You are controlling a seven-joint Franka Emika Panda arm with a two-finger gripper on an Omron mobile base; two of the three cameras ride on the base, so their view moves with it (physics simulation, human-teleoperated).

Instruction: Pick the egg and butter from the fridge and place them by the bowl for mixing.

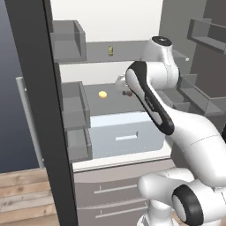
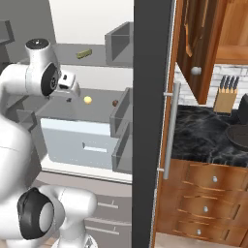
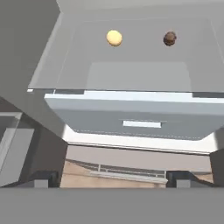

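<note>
The fridge [image 1: 37, 88] stands open. On its middle grey shelf lies the yellow-orange egg [image 1: 102, 94] [image 2: 87, 100] [image 3: 114, 37]. The pale yellow butter [image 1: 110, 51] [image 2: 84, 54] sits on the shelf above. My gripper [image 3: 113, 180] [image 2: 69, 97] hovers in front of the middle shelf and short of the egg. It is open, its fingertips [image 3: 43, 178] are wide apart, and nothing is between them. The dark bowl [image 2: 240, 137] rests on the black counter to the right of the fridge.
A small dark brown ball [image 3: 169, 38] [image 1: 128, 93] lies on the same shelf, right of the egg. A pale blue drawer [image 3: 140, 120] sits under the shelf. Door bins [image 1: 70, 42] flank the opening. A knife block [image 2: 225, 94] stands behind the bowl.
</note>
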